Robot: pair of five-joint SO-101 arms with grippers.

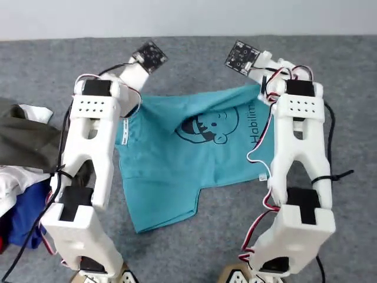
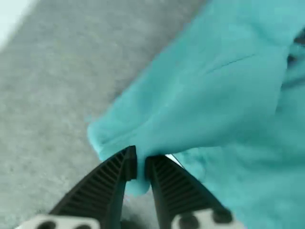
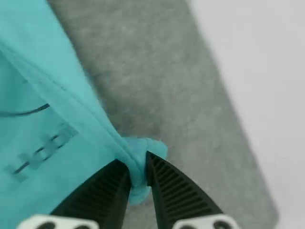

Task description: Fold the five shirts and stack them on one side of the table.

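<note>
Surface: grey felt-like table covering, nap visible in both wrist views. Beyond its far edge ran a plain pale strip of background; in the right wrist view it showed as a featureless whitish area.

Task item: teal short-sleeved T-shirt with a dark cartoon print. It lay at the middle of the table between the two white arms, print side up. Its near part lay spread on the grey covering. Its far edge ran from one gripper to the other.

Left gripper: black ribbed jaws were closed almost fully, with only a thin gap, pinching a bunched corner of the teal T-shirt. Grey covering was visible beside that corner.

Right gripper: jaws were likewise nearly closed, clamped on a gathered corner of the same shirt. A small tuft of cloth poked out past the tips. The grey covering lay under it.

Other garments: a loose pile of crumpled shirts sat at the left edge of the table, beside the left arm. Olive-brown cloth was on top, with white and blue cloth below it. The pile lay apart from the teal shirt.
</note>
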